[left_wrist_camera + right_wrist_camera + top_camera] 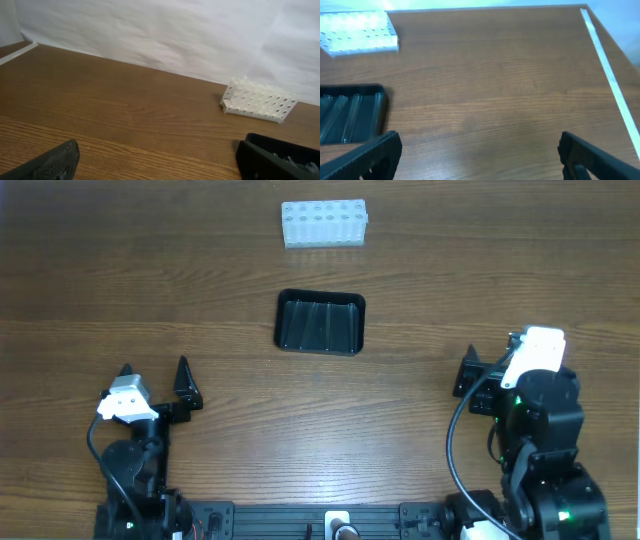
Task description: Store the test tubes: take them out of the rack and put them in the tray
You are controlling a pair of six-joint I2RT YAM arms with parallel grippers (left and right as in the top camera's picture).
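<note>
Two robot arms sit at the near edge of a brown table (200,280) with a fine, straight wood grain. Neither arm holds anything. The left gripper (155,380) hovers low over bare wood at the left, its two black, finely textured fingers spread wide apart. The right gripper (480,142) sits over bare wood at the right, its fingers likewise parted with nothing between them. Between the arms and farther back lies the tray (320,323), a shallow black rectangular dish with rounded corners and a raised rim. Inside it, several clear test tubes (342,117) lie flat, side by side and parallel, their walls catching pale streaks of light. Beyond the tray, well apart from it and near the far edge of the table, stands the rack (324,224), a long block of whitish, translucent plastic with rows of round holes in its top and its sides. No tube stands in the rack. A thin white strip (605,65) runs along the table's right edge, and a plain white backdrop (150,35) rises behind the far edge.
</note>
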